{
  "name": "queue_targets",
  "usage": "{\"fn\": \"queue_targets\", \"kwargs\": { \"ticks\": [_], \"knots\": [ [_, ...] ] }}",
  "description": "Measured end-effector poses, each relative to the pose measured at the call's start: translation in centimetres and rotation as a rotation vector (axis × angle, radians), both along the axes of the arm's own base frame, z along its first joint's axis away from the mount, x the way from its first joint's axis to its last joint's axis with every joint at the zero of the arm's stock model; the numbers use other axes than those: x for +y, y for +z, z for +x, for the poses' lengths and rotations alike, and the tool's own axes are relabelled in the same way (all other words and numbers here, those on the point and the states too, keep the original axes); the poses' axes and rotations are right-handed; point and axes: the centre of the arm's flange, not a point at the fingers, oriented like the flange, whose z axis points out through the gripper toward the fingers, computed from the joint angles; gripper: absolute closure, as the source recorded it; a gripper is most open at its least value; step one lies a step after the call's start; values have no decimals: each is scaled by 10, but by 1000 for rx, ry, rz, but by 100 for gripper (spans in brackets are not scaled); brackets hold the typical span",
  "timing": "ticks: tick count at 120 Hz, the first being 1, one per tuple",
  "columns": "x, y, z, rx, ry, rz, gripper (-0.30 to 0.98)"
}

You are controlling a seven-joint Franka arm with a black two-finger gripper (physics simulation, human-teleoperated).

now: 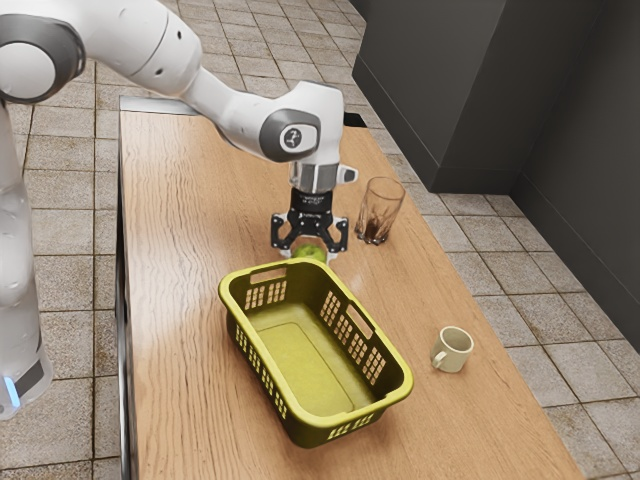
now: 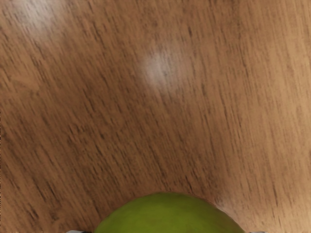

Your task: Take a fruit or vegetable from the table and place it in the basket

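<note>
My gripper (image 1: 310,249) points straight down just beyond the basket's far end, its fingers wide apart on either side of a green apple (image 1: 310,254). The basket's rim hides the apple's lower part. In the wrist view the rounded top of the apple (image 2: 169,213) reaches in at the lower edge, between slivers of the two fingertips. A yellow-green basket (image 1: 396,397) with slotted walls stands upright on the wooden table, and its visible floor holds nothing.
A clear glass (image 1: 382,208) with something dark in its bottom stands close to the gripper, toward the exterior view's right. A beige mug (image 1: 454,350) is beside the basket, near the edge of the table (image 1: 185,300).
</note>
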Motion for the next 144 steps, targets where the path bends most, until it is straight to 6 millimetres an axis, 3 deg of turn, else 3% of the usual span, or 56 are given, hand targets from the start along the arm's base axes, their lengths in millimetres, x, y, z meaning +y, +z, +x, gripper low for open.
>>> {"fn": "queue_targets", "kwargs": {
  "ticks": [16,21,25,38,47,65,94,102,115,134,140,142,144],
  "knots": [
    [53,12,-10,-20,103,0,43],
    [65,23,-15,-40,127,4,45],
    [69,47,-19,-82,126,23,45],
    [24,145,-35,-261,15,125,40],
    [-18,172,-42,-310,-60,165,38],
    [-108,163,-39,-294,-211,169,36],
    [-198,140,-46,-240,-294,131,35],
    [-205,136,-45,-226,-282,115,37],
    [-210,141,-41,-229,-260,97,17],
    [-209,142,-40,-221,-230,87,6],
    [-204,141,-38,-218,-213,88,4],
    [-190,137,-31,-208,-182,87,4],
    [-175,146,-17,-218,-135,72,3]
  ]
}}
